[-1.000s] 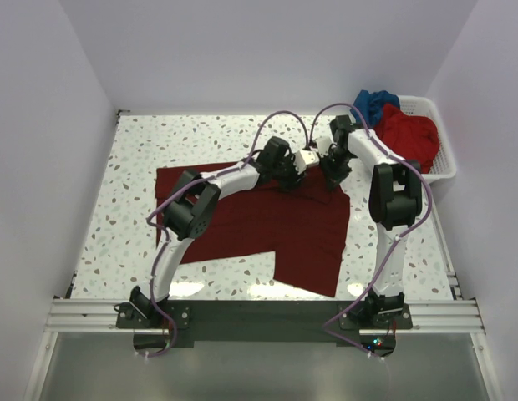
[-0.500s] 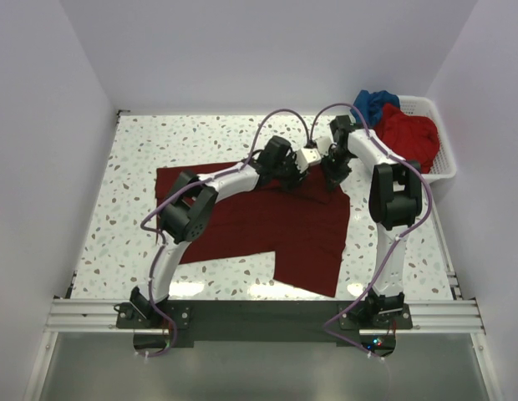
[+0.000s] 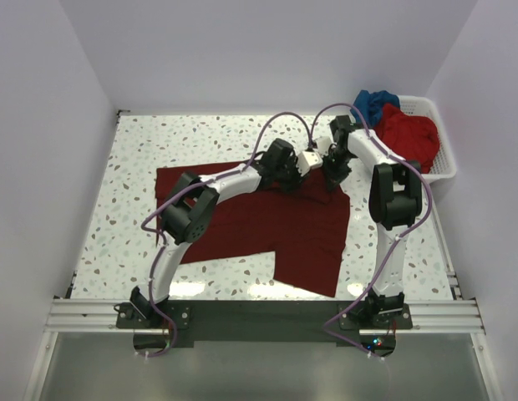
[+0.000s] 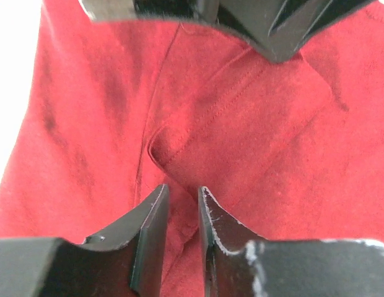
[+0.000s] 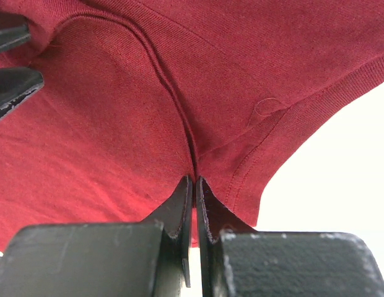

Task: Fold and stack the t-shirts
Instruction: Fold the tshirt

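A dark maroon t-shirt (image 3: 259, 225) lies spread on the speckled table, its far edge by the collar under both grippers. My left gripper (image 3: 292, 177) (image 4: 183, 189) is pressed down on the cloth (image 4: 241, 124), still open, its jaws standing narrowly apart with a raised fold between them. My right gripper (image 3: 330, 179) (image 5: 194, 179) is shut on a pinched ridge of the same shirt (image 5: 117, 124) beside a sleeve hem. The two grippers sit close together. A brighter red t-shirt (image 3: 407, 134) and a blue one (image 3: 374, 102) lie bunched in the basket.
A white slatted basket (image 3: 443, 167) stands at the table's far right, just behind my right arm. Bare speckled table (image 3: 159, 142) shows to the left and behind the shirt. White walls close in on three sides.
My left gripper's jaws have narrowed around the fold of cloth and the left wrist has shifted slightly. The right gripper has stayed shut in place.
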You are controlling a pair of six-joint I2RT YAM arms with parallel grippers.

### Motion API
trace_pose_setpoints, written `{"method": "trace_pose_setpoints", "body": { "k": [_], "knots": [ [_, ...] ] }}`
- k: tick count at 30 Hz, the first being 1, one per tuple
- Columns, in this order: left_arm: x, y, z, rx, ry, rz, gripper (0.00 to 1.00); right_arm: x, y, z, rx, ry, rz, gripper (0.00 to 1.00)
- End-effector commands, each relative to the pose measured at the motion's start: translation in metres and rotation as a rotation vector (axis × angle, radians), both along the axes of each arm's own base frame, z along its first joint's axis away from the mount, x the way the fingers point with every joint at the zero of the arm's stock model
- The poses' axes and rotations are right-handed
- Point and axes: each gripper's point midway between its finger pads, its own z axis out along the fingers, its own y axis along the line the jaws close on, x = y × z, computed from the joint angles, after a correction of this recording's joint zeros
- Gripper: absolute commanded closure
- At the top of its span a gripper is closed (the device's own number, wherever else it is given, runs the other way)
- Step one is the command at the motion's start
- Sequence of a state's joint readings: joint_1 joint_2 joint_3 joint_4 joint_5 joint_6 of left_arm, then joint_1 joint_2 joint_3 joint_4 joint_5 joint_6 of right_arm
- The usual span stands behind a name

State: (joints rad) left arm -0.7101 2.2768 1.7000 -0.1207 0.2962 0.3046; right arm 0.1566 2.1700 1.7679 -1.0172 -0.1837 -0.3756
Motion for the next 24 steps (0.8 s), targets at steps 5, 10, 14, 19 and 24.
{"method": "trace_pose_setpoints", "body": {
  "k": [5, 10, 14, 19, 24],
  "knots": [
    [0.006, -0.003, 0.003, 0.014, -0.009, 0.009, 0.68, 0.007, 0.005, 0.015, 0.030, -0.034, 0.004, 1.00],
    [0.013, -0.002, -0.002, 0.042, -0.024, 0.010, 0.73, 0.006, 0.005, 0.018, 0.031, -0.037, 0.004, 1.00],
    [0.023, 0.001, 0.016, 0.005, -0.038, 0.031, 0.83, 0.005, 0.004, 0.022, 0.031, -0.041, 0.004, 1.00],
    [0.020, 0.005, 0.044, -0.067, -0.061, 0.016, 0.90, 0.005, 0.007, 0.029, 0.041, -0.051, 0.002, 1.00],
    [0.011, 0.004, 0.059, -0.116, -0.067, -0.001, 1.00, 0.004, 0.007, 0.033, 0.044, -0.056, -0.002, 1.00]
  ]
}}
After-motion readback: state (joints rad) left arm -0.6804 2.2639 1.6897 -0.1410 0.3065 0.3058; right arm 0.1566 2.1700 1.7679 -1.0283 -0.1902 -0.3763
